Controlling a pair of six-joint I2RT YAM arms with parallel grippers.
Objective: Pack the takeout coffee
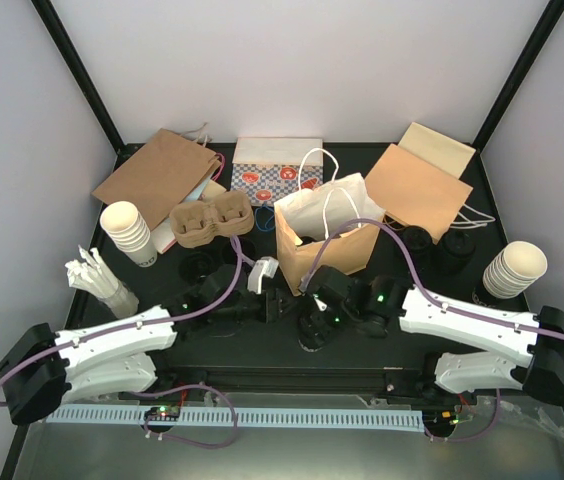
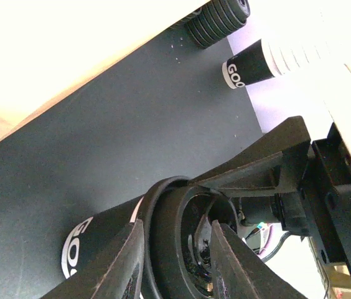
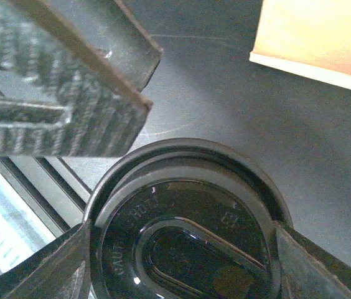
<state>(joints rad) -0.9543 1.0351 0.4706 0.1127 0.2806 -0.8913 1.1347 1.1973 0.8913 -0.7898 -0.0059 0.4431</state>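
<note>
The right claw (image 3: 182, 255) is closed on the coffee cup (image 3: 182, 180): one finger presses against the rim of the black lid on each side. The cup is near the middle of the table (image 1: 212, 350), just in front of the open paper bag (image 1: 327, 255) and between the two arms. The left claw (image 2: 177, 258) is open and holds nothing. Its fingers are just beside the same cup, and the lid shows in the gap between them.

I judge that the step is to lift this cup and set it into the bag. To do it well, the right claw should keep the cup upright, because the grip seems to be on the lid, and a lid can come off if the cup tilts. It should rise above the mouth of the bag before it goes forward, and pass beside the white handles (image 1: 334, 205), which stand over the opening. The left claw should first move away from the cup, or go to the edge of the bag to steady it.

Some things I cannot make out. The lower edge of the cup shows, but I cannot tell for sure whether it touches the table. The inside of the bag is in shadow. From above, both claws and the cup merge into one dark mass. The dark round things (image 1: 432, 243) to the right of the bag may be more cups or only lids.
</note>
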